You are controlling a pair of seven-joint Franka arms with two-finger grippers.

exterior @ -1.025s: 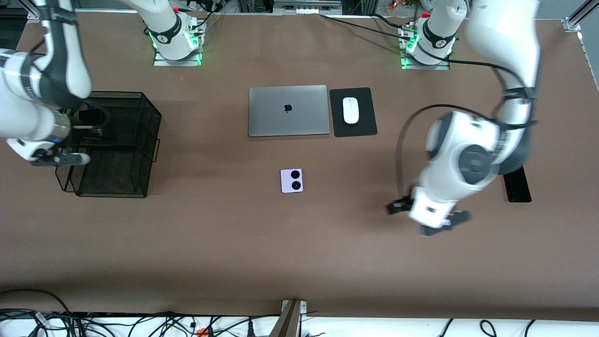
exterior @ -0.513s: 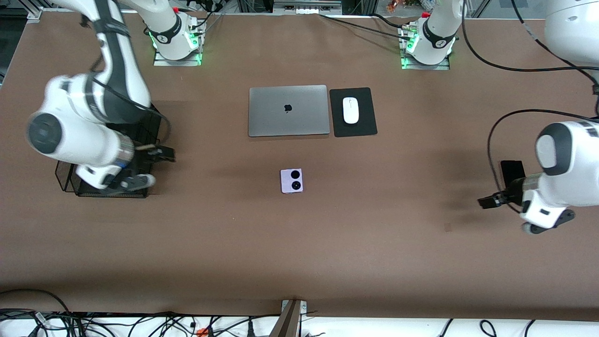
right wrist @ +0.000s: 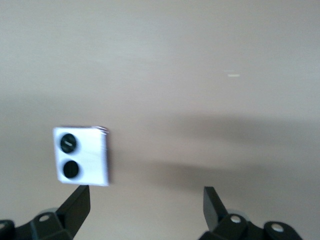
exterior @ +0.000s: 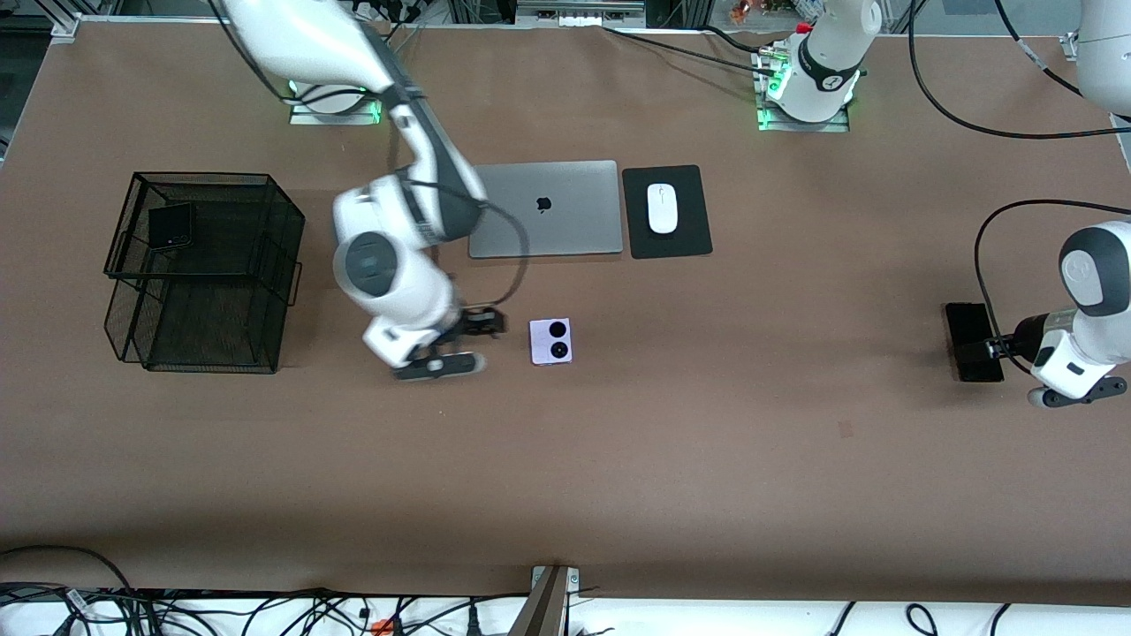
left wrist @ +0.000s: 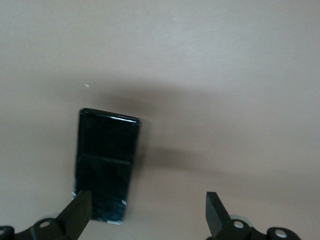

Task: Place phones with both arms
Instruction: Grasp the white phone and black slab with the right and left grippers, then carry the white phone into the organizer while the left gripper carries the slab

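Right gripper (exterior: 484, 340) hovering open beside lavender flip phone (exterior: 550, 341); left gripper (exterior: 997, 349) open over black slab phone (exterior: 972, 340). Both rigid, slick, thin: pinching the edges looks best.

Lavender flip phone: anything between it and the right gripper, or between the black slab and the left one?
Nothing visible. The lavender flip phone lies on bare table beside the open right gripper. The long black slab phone lies just as exposed by the open left gripper.

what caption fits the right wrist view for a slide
Open right hand hovering above the brown table, its fingers closing in on the lavender flip phone.
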